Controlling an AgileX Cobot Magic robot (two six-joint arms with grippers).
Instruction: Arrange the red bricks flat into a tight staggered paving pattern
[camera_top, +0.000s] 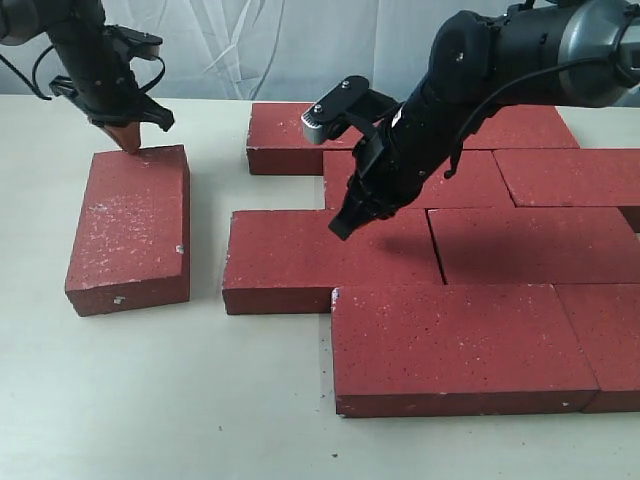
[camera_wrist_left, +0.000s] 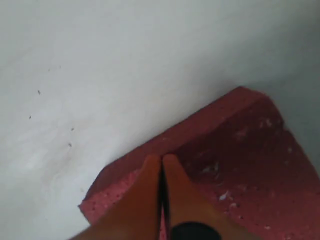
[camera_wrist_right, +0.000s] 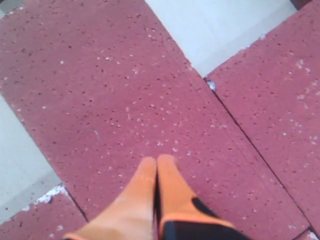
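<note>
Two black robot arms work over a course of dark-red, white-flecked rectangular paving bricks (camera_top: 470, 345) lying flat on a pale tabletop (camera_top: 150, 420), with a white curtain (camera_top: 300, 40) behind them. Most of the bricks lie on the right side of the table in four offset rows, each seam falling near the middle of the brick in the next row. A thin dark gap shows between the two bricks of the third row from the back.

One stray brick (camera_top: 130, 230) lies flat well apart on the left, turned lengthwise against the rows. The left gripper (camera_top: 128, 140) has its orange fingers pressed together, holding nothing. Its tip is at the brick's far edge, apparently placed to push or pivot the brick rather than lift it.

The right gripper (camera_wrist_right: 157, 162), its fingers likewise closed on nothing, points down at the left-hand brick of the third row (camera_top: 320, 260). It is probably set there to steady or nudge that brick, though the views do not settle whether it touches.

The bricks' rough faces look coarse enough for a closed fingertip to grip while shoving. The patch looks largely laid, and the stray brick appears to be what remains.
</note>
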